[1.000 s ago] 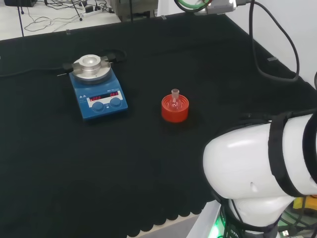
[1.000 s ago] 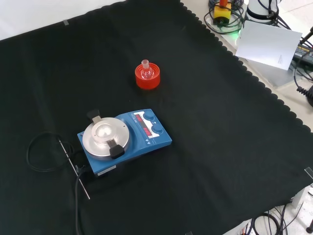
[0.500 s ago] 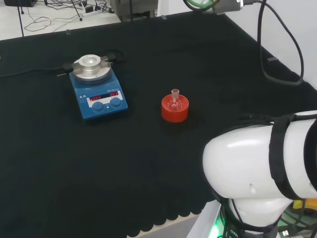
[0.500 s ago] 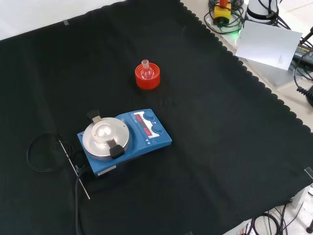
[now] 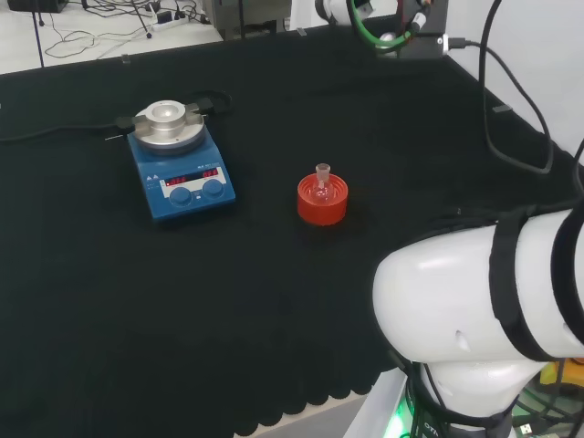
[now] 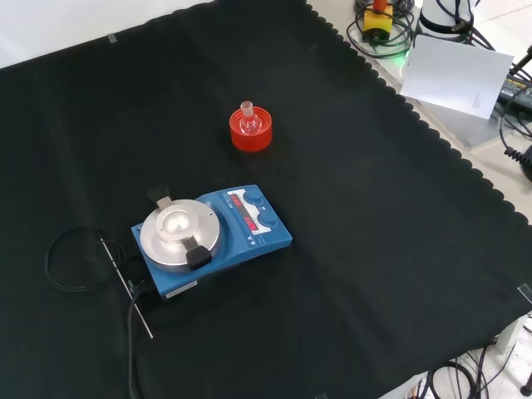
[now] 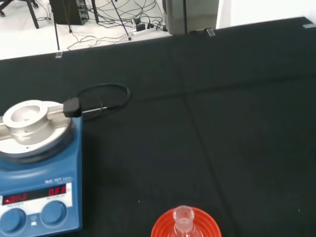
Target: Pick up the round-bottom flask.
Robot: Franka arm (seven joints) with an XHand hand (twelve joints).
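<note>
A small clear round-bottom flask point(image 5: 322, 185) stands upright in a red ribbed ring stand point(image 5: 322, 206) near the middle of the black cloth. In the front view the flask point(image 6: 248, 121) and its stand point(image 6: 251, 135) sit toward the top centre. In the wrist view the flask's open neck point(image 7: 183, 218) and the stand's rim point(image 7: 160, 228) show close by. The arm's end point(image 5: 394, 20), with a green cable and a black box, hangs high above the cloth, far beyond and to the right of the flask in the head view. Nothing touches the flask.
A blue hotplate stirrer point(image 5: 181, 164) with a round silver top stands left of the flask in the head view and nearer in the front view point(image 6: 209, 239). Its black cable point(image 6: 71, 262) and a thin probe lie beside it. The arm's big white link point(image 5: 474, 306) is at the lower right.
In the head view the arm's end has come lower and further into the picture at the top. The flask, stand and stirrer have not moved.
</note>
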